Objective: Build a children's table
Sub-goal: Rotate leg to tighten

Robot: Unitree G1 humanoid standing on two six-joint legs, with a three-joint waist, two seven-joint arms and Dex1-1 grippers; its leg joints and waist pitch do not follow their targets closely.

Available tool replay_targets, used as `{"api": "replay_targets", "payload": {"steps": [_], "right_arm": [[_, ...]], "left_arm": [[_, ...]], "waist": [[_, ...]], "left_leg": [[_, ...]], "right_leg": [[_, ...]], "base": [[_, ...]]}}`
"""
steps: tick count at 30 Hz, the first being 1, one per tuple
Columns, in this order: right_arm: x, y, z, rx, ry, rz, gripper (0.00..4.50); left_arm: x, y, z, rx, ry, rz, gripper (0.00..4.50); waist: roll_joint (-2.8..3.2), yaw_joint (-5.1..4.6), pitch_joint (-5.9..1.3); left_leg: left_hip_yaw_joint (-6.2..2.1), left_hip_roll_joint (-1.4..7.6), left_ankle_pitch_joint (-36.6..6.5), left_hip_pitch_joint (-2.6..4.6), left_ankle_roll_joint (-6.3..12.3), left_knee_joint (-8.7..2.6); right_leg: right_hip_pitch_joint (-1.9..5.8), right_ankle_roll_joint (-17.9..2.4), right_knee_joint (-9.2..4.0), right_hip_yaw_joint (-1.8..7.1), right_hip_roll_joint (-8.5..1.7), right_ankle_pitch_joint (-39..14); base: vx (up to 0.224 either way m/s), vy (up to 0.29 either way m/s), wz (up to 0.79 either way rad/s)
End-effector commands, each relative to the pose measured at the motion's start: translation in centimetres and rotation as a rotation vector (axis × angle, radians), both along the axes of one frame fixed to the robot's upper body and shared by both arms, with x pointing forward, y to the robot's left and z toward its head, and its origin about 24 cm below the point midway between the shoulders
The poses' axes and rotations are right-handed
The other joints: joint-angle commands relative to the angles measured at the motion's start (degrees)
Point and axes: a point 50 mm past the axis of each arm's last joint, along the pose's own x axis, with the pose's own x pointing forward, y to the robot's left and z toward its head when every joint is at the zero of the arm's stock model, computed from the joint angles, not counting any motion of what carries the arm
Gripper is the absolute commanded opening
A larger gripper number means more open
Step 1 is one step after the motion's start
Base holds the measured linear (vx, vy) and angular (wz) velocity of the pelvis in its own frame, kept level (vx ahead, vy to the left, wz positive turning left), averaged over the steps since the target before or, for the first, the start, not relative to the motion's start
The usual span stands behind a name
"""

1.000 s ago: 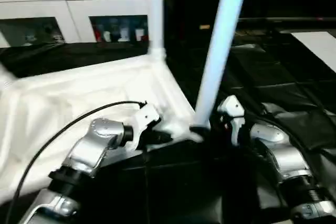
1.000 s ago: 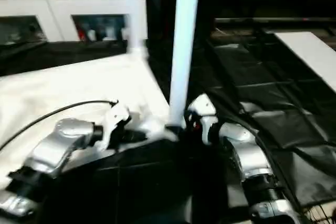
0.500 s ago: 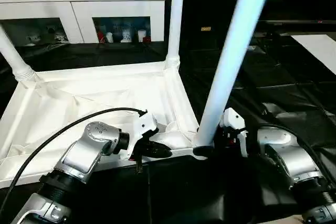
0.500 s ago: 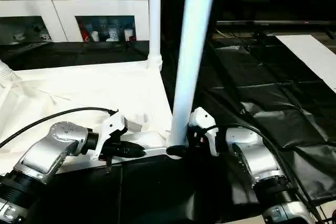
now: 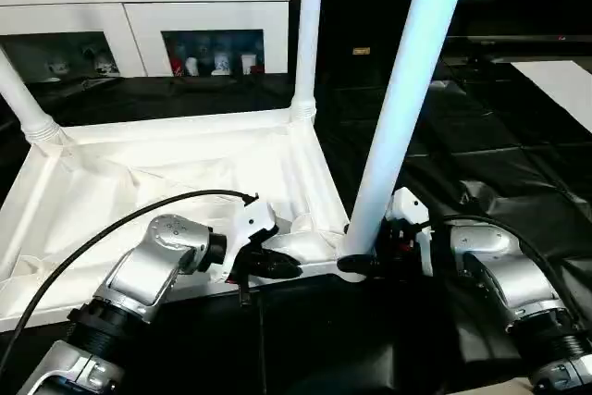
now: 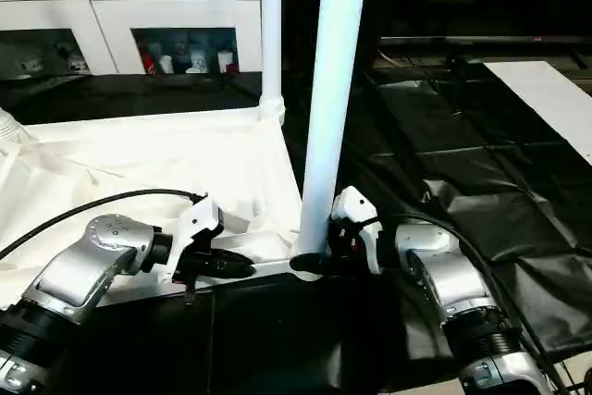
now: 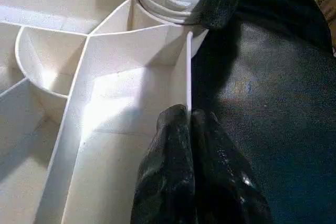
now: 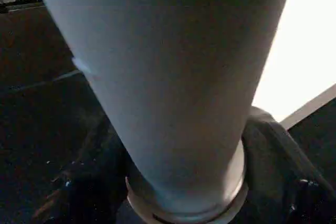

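Since half a second ago the near white tapered tube leg (image 5: 400,108) has tipped closer to upright in the near right corner socket of the upturned white ribbed plastic tabletop (image 5: 166,182), which lies on black sheeting (image 5: 499,164) covering the floor. My right gripper (image 5: 356,264) is clamped around that leg's base; my left gripper (image 5: 287,265) is pinched together on the tabletop's near rim wall. Behind stand two more fitted legs (image 5: 307,34) and a white glass-door cabinet (image 5: 139,6); a black cable (image 5: 111,228) loops over my left forearm.
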Motion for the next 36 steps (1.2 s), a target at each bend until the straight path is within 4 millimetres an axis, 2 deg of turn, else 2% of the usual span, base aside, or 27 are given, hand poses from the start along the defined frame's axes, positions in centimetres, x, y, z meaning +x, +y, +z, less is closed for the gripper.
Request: {"api": "replay_targets", "payload": {"steps": [1,4,5,8,9,11,12,13,14,15,16,17,19,21,24,26,29,30,32,34,36], "right_arm": [[-0.1,0.1,-0.3,0.001,0.028,0.007,2.66],[-0.2,0.1,-0.4,-0.002,0.029,0.007,2.66],[-0.2,0.1,-0.5,-0.003,0.028,-0.001,2.66],[0.0,0.4,-0.9,0.004,0.029,-0.078,2.66],[0.4,0.6,-1.4,0.008,0.025,-0.156,2.66],[1.3,1.7,-2.2,0.03,0.019,-0.347,2.66],[1.3,1.7,-2.3,0.03,0.018,-0.349,2.66],[1.8,2.8,-2.7,0.06,0.026,-0.487,2.66],[1.8,2.8,-2.7,0.06,0.026,-0.487,2.65],[2.0,3.5,-3.0,0.082,0.048,-0.577,2.65],[2.3,4.4,-3.4,0.111,0.096,-0.717,2.65],[2.4,4.6,-3.5,0.116,0.109,-0.75,2.65],[2.6,5.1,-3.8,0.127,0.139,-0.824,2.65],[2.7,5.9,-4.0,0.133,0.16,-0.889,2.64],[3.0,7.2,-3.9,0.137,0.171,-0.928,2.64],[3.2,7.5,-3.5,0.131,0.147,-0.915,2.64],[3.1,7.7,-3.2,0.118,0.105,-0.861,2.64],[3.0,7.7,-3.1,0.122,0.099,-0.849,3.19],[2.8,7.4,-2.8,0.115,0.046,-0.794,3.33],[2.7,7.1,-2.6,0.094,0.012,-0.743,3.42],[2.6,6.5,-2.3,0.078,-0.023,-0.677,3.73]], "left_arm": [[-0.5,-0.4,-0.2,0.007,0.032,-0.047,0.0],[-0.5,-0.4,-0.2,0.009,0.034,-0.046,0.0],[-0.5,-0.4,-0.2,0.011,0.033,-0.043,0.0],[0.0,-0.5,-0.3,0.019,0.0,0.008,0.0],[0.6,-0.6,-0.5,0.029,-0.026,0.064,0.0],[1.7,-1.2,-1.1,0.046,-0.055,0.177,0.0],[1.8,-1.2,-1.1,0.046,-0.055,0.179,0.0],[2.6,-1.8,-1.4,0.054,-0.072,0.273,0.0],[2.6,-1.8,-1.4,0.054,-0.072,0.273,0.0],[3.2,-2.2,-1.6,0.06,-0.087,0.332,0.0],[4.0,-2.9,-1.6,0.069,-0.11,0.408,0.0],[4.1,-3.1,-1.6,0.07,-0.116,0.425,0.0],[4.5,-3.6,-1.6,0.071,-0.134,0.453,0.0],[5.0,-4.4,-1.4,0.066,-0.166,0.469,0.0],[5.5,-5.6,-1.0,0.038,-0.194,0.46,0.0],[5.5,-5.9,-0.9,0.035,-0.201,0.428,0.0],[5.3,-5.9,-1.0,0.037,-0.197,0.397,0.0],[5.3,-5.9,-1.1,0.038,-0.195,0.394,0.0],[5.1,-5.6,-1.3,0.045,-0.191,0.366,0.0],[5.1,-5.5,-1.4,0.046,-0.191,0.362,0.0],[5.1,-5.4,-1.5,0.043,-0.193,0.353,0.0]], "waist": [[-0.26,0.02,-2.73],[-0.26,-0.01,-2.73],[-0.42,0.0,-2.76],[-0.36,-0.04,-2.69],[-0.42,-0.07,-2.58],[-0.45,-0.3,-2.21],[-0.39,-0.33,-2.18],[-0.36,-0.35,-2.14],[-0.46,-0.53,-1.98],[-0.41,-0.34,-2.01],[-0.34,-0.56,-1.76],[-0.34,-0.55,-1.6],[-0.37,-0.51,-1.6],[-0.38,-0.43,-1.68],[-0.23,-0.32,-1.92],[-0.16,-0.26,-2.02],[-0.24,-0.17,-2.1],[-0.26,-0.12,-2.11],[-0.46,0.14,-2.05],[-0.48,0.02,-1.96],[-0.67,-0.18,-2.0]], "left_leg": [[-0.47,2.2,-5.3,0.58,4.56,-3.61],[-0.46,2.16,-5.2,0.57,4.66,-3.58],[-0.43,2.16,-5.2,0.6,4.71,-3.55],[-0.44,2.14,-4.8,0.51,4.83,-3.57],[-0.47,2.13,-5.9,0.54,4.42,-3.68],[-0.46,2.13,-9.6,0.83,2.13,-4.1],[-0.47,2.15,-10.2,0.88,1.32,-4.24],[-0.67,2.2,-11.7,0.92,0.09,-4.53],[-0.59,2.05,-12.1,0.85,-0.42,-4.6],[-0.8,2.14,-14.2,1.16,-1.28,-4.77],[-0.76,2.09,-15.0,1.15,-1.8,-4.96],[-0.97,2.06,-17.8,1.57,-2.8,-5.17],[-1.19,2.06,-19.7,1.61,-3.01,-5.35],[-1.2,2.06,-19.6,1.69,-3.05,-5.44],[-1.03,2.06,-17.8,1.94,-3.12,-5.65],[-1.12,2.15,-16.4,1.43,-2.9,-5.76],[-0.92,2.1,-14.8,1.27,-2.2,-5.6],[-0.88,2.1,-14.3,1.27,-2.02,-5.57],[-0.7,2.03,-13.5,1.19,-1.14,-5.44],[-0.9,2.02,-12.9,0.76,-0.82,-5.65],[-0.82,2.0,-13.0,0.9,-0.7,-5.55]], "right_leg": [[2.68,-15.7,-3.37,2.42,-2.99,3.0],[2.68,-15.8,-3.34,2.42,-2.98,3.3],[2.69,-15.8,-3.36,2.43,-2.99,3.3],[2.63,-15.6,-3.34,2.46,-2.98,3.2],[2.62,-15.5,-3.54,2.42,-3.03,1.4],[2.26,-14.2,-4.36,2.56,-3.18,-5.4],[2.23,-13.7,-4.44,2.62,-3.23,-7.3],[2.21,-12.6,-4.68,2.59,-3.38,-10.5],[2.12,-11.8,-4.94,2.64,-3.21,-12.0],[1.97,-10.7,-5.3,2.6,-3.48,-15.5],[1.63,-9.6,-5.52,2.83,-3.35,-17.1],[1.27,-8.5,-5.98,2.7,-3.49,-21.5],[1.26,-6.6,-6.5,2.71,-3.64,-24.7],[1.06,-5.9,-6.7,2.85,-3.67,-24.3],[1.08,-6.1,-6.62,2.85,-3.44,-20.0],[1.63,-6.9,-6.11,2.86,-3.48,-16.0],[1.85,-7.7,-5.82,2.9,-3.49,-12.6],[1.86,-7.8,-5.78,2.91,-3.49,-12.2],[2.0,-7.6,-5.88,2.93,-3.52,-12.4],[2.35,-6.9,-5.96,2.77,-3.52,-13.4],[2.25,-6.8,-6.1,2.78,-3.47,-14.3]], "base": [[0.0,0.0,0.0],[0.0,0.0,0.0],[0.0,0.0,0.0],[0.0,0.0,0.0],[0.0,0.0,0.0],[0.0,0.0,0.0],[0.0,0.0,0.0],[0.0,0.0,0.0],[-0.05,0.0,-0.02],[0.0,0.0,0.0],[0.0,0.0,0.0],[0.0,0.0,0.0],[0.0,0.0,0.0],[0.0,0.0,0.0],[0.0,0.0,0.0],[0.0,0.0,0.0],[0.0,0.0,0.0],[0.0,0.0,0.0],[0.0,0.0,0.0],[0.0,0.0,0.0],[0.0,0.0,0.0]]}}
